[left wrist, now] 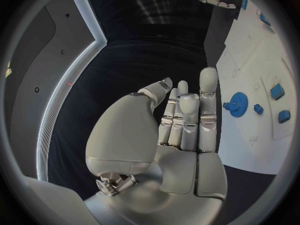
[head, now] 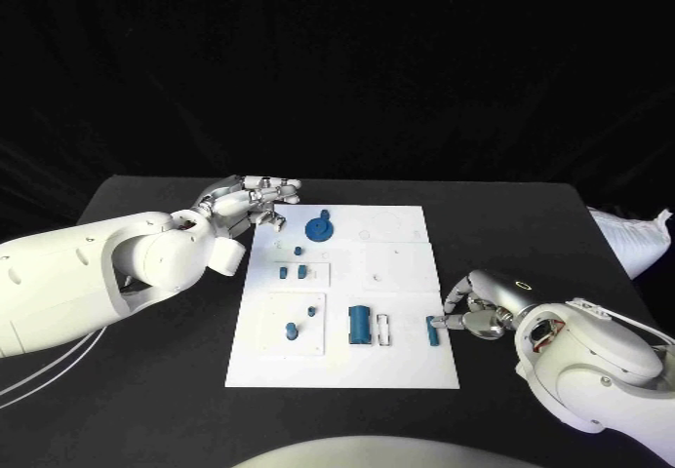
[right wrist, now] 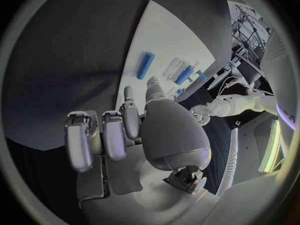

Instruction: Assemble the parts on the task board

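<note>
The white task board (head: 401, 258) lies mid-table. On it are a blue gear (head: 321, 229), small blue blocks (head: 292, 272), a blue peg (head: 292, 331), a blue cylinder (head: 360, 324) and a slim blue pin (head: 432, 331) near its right edge. My left hand (head: 254, 200) hovers by the board's far left corner, fingers straight and holding nothing; its wrist view shows the gear (left wrist: 237, 104) to the right of the fingers. My right hand (head: 471, 312) sits at the board's right edge, fingers half bent and holding nothing, beside the pin (right wrist: 145, 65).
A white cloth bundle (head: 633, 239) lies at the table's right edge. Bare black table (head: 521, 224) surrounds the board. The right wrist view shows the cylinder (right wrist: 183, 75) past the pin, and my left arm (right wrist: 231, 105) beyond it.
</note>
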